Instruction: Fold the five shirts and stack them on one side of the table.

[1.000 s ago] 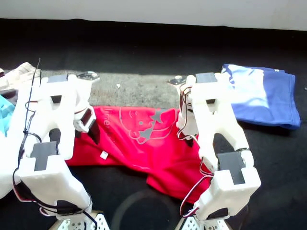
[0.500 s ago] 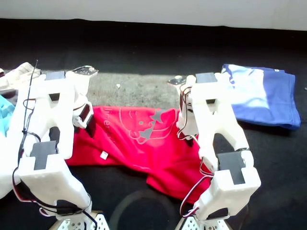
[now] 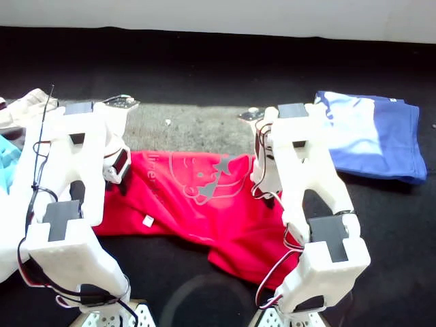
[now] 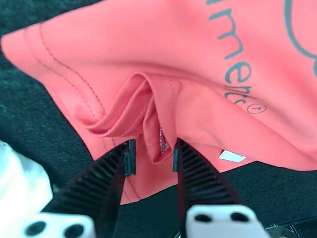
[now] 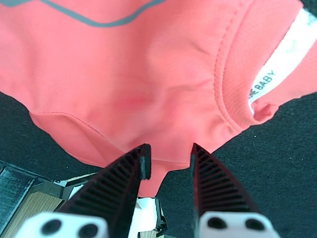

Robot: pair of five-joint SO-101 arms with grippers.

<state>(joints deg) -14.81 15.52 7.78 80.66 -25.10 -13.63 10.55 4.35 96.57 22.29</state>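
Red shirt (image 3: 197, 197) rumpled across mid-table (image 3: 204, 61), left gripper (image 4: 152, 151) over a bunched fold at its hem, fingers apart, possibly grazing cloth, right gripper (image 5: 170, 156) near the collar, fingers apart too, folded blue shirt (image 3: 371, 136) beyond the right arm.

Over the last second the left arm (image 3: 71, 163) swung slightly toward the far left of the table (image 3: 204, 68). The left gripper (image 3: 121, 180) went with it, sliding outward along the shirt's (image 3: 204, 197) left edge. Its dark fingers came to cover less of the red cloth, and a little more of that edge showed. Most of the shift fell in the first half second.
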